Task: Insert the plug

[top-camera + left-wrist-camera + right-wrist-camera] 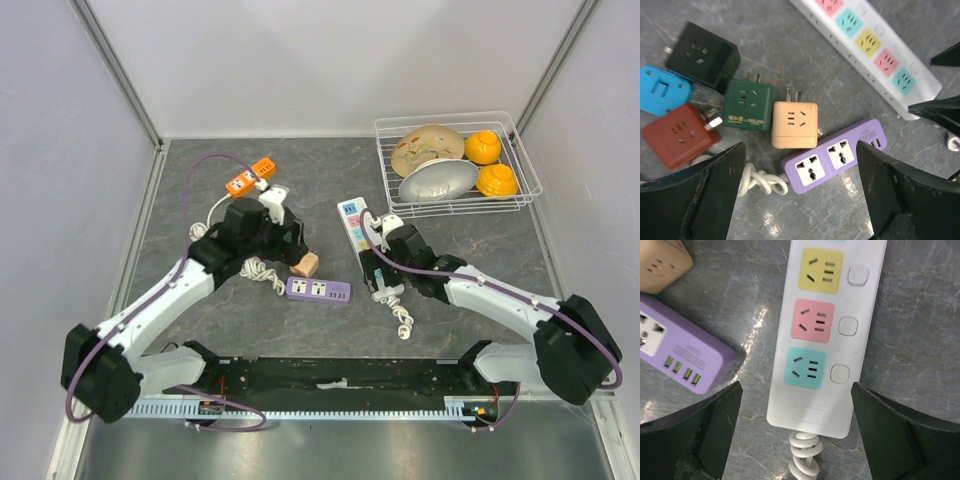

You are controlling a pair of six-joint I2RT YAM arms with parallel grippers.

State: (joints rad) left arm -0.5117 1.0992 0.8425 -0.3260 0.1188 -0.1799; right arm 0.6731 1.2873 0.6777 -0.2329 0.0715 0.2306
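- My left claw [801,146] is spread wide and grips nothing.
- Below it, between my fingers, lies the beige plug [794,125], with its prongs on the far side.
- A purple strip [832,162] lies just beside the plug, nearer my right finger.
- A green block [747,105] and a red block [677,135] sit out past my left finger.
- My right claw [796,385] is also wide open and empty.
- It hangs over the end of the white strip [810,415], whose coiled cord [804,460] is nearest my wrist.

Grey marbled table [500,235] carries white power strip [352,222], purple strip [318,290], orange strip [250,177], beige adapter [306,264], wire basket [440,207].
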